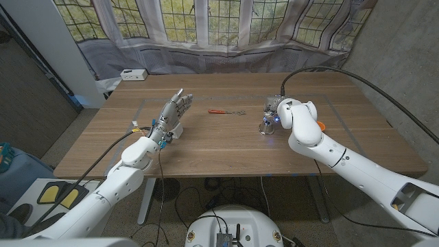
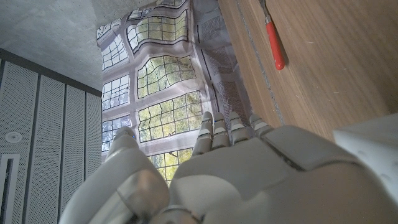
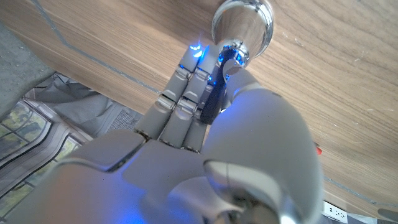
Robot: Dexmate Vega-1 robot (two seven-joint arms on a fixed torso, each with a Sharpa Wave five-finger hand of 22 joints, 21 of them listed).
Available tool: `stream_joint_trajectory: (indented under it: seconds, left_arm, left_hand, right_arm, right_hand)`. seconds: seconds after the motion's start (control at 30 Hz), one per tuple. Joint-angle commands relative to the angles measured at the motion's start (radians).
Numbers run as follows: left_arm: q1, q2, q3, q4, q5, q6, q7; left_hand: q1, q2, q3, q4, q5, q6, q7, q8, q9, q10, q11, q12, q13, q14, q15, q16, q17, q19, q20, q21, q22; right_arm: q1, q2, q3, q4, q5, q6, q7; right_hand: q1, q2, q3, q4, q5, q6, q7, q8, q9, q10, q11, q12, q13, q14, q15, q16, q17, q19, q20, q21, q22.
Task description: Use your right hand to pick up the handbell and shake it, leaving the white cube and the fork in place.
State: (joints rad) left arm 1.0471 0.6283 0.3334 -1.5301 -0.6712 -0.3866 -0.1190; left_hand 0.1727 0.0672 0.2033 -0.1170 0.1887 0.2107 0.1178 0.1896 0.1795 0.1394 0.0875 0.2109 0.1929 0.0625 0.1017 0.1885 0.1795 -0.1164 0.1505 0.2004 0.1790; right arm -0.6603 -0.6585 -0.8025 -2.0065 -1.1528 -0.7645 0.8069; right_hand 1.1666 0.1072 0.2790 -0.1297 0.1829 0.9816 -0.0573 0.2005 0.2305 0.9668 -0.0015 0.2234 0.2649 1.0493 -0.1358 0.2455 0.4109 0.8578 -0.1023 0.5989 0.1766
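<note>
Right hand point(image 1: 274, 111): white arm reaching in from 4 o'clock, fingers point(image 3: 186, 93) closed around the dark handle of the shiny silver metal handbell point(image 3: 242, 25), at the wooden table point(image 1: 226, 147)'s 2 o'clock. Left hand point(image 1: 173, 113): at 9 o'clock, fingers apart, holding nothing. Red-handled fork point(image 1: 226, 111): between the hands.

Head view: a fixed, high camera looks down and forward over the whole wooden table point(image 1: 226, 147) toward the draped window backdrop point(image 1: 226, 27) beyond the far edge; both arms enter from the bottom corners. Left wrist view: a close, turned camera looks along the palm of the left hand point(image 2: 249, 174) toward the same backdrop, the table's planks alongside; it shares the red-handled fork point(image 2: 273, 40) near the table's middle with the head view. Right wrist view: very close behind the right hand point(image 3: 211, 143), facing the tabletop and the handbell point(image 3: 242, 25), also seen from the head.
</note>
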Motion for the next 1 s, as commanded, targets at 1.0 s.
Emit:
stream_joint_trajectory:
  seconds: [1.0]
  left_arm:
    - [-0.004,-0.001,0.010,-0.001,0.003,0.010,-0.002]
  left_hand:
    - [-0.007,0.000,0.007,0.000,-0.001,0.012,-0.005,0.002,0.001,0.008,-0.003,0.001,0.003,0.001,0.001,0.001,0.001,0.000,0.007,-0.002,0.002]
  right_arm:
    - [-0.124,-0.047,0.095,-0.114,0.096,0.022,-0.188]
  right_hand:
    - [-0.319,-0.079,-0.093,0.058,0.021,-0.507,0.009,-0.020,-0.016,-0.490,0.047,-0.030,-0.013,-0.647,0.129,-0.071,-0.064,-0.331,0.096,-0.243,-0.007]
